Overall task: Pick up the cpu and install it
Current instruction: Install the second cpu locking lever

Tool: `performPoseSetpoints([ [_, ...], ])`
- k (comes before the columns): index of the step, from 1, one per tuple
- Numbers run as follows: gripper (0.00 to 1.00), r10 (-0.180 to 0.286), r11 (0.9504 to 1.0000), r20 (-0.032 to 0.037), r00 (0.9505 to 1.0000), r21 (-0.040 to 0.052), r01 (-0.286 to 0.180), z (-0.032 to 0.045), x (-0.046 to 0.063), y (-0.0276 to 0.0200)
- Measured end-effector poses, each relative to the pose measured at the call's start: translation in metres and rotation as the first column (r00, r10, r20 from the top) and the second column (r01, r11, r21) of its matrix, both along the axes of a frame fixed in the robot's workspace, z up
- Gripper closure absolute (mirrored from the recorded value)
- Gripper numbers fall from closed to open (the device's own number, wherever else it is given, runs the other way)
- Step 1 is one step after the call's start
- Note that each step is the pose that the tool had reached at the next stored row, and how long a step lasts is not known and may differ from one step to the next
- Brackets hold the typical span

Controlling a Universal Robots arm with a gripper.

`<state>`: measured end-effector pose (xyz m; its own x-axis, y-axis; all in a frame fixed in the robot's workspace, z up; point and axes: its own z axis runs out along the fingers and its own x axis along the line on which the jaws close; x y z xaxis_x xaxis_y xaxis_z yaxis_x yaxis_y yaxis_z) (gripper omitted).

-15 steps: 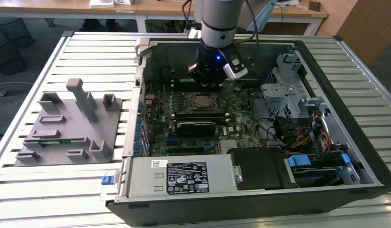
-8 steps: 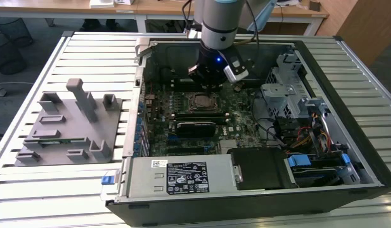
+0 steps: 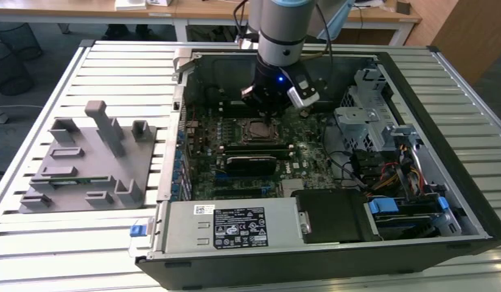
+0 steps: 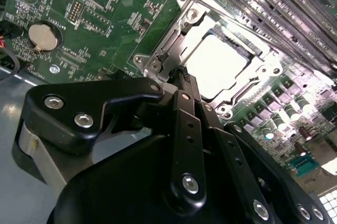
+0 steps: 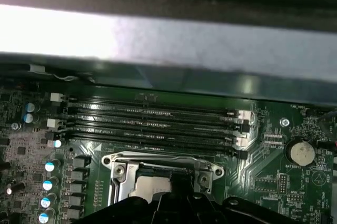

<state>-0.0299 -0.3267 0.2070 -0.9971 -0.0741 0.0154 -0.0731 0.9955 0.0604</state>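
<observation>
The cpu [image 4: 216,58], a flat silver-grey square, lies inside the metal socket frame [image 4: 158,58] on the green motherboard [image 3: 303,152] of the open computer case. It also appears as a pale plate in the first wrist view [image 5: 150,186]. My gripper [image 4: 182,74] hangs just above the socket's edge, with its black fingers [image 4: 185,97] drawn together and nothing between them. In the exterior view the gripper [image 3: 271,109] sits low inside the case, directly over the socket [image 3: 257,129].
Several long black memory slots [image 5: 152,121] run beside the socket. A coin battery [image 4: 43,35] sits on the board. A grey fixture tray [image 3: 84,161] stands at the exterior view's left, outside the case. The power supply [image 3: 234,225] and drive cage [image 3: 364,121] crowd the case.
</observation>
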Motion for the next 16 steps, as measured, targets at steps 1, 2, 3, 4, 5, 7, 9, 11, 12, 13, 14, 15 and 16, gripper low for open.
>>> performPoseSetpoints([
  [1, 0.89, 0.0, 1.0, 0.0, 1.0, -0.0001, 0.0, 0.0, 0.0, -0.0008],
  [2, 0.89, 0.0, 1.0, 0.0, 1.0, 0.0, 0.0, 0.0001, 0.0, -0.0015],
  [3, 0.89, 0.0, 1.0, -0.0002, 1.0, -0.0004, 0.0, 0.0009, 0.0, -0.0017],
  [4, 0.89, 0.0, 1.0, -0.0001, 1.0, -0.0002, 0.0, 0.0026, 0.0, -0.0018],
  [5, 0.89, 0.0, 1.0, 0.0, 1.0, -0.0001, 0.0, 0.005, 0.0, -0.0019],
  [7, 0.89, 0.0, 1.0, 0.0, 1.0, 0.0001, 0.0, 0.0107, 0.0, -0.0019],
  [9, 0.89, 0.0, 1.0, -0.0002, 1.0, -0.0002, 0.0, 0.015, 0.0, -0.0021],
  [11, 0.89, 0.0, 1.0, 0.0001, 1.0, 0.0003, 0.0, 0.015, 0.0, -0.0026],
  [12, 0.89, 0.0, 1.0, 0.0, 1.0, 0.0001, 0.0, 0.0151, 0.0, -0.0032],
  [13, 0.89, 0.0, 1.0, 0.0, 1.0, 0.0001, 0.0, 0.0151, 0.0, -0.0038],
  [14, 0.89, 0.0, 1.0, -0.0001, 1.0, -0.0001, 0.0, 0.0152, 0.0, -0.0046],
  [15, 0.89, 0.0, 1.0, -0.0001, 1.0, 0.0, 0.0, 0.0151, 0.0, -0.0058],
  [16, 0.89, 0.0, 1.0, -0.0001, 1.0, 0.0001, 0.0, 0.0151, 0.0, -0.0069],
])
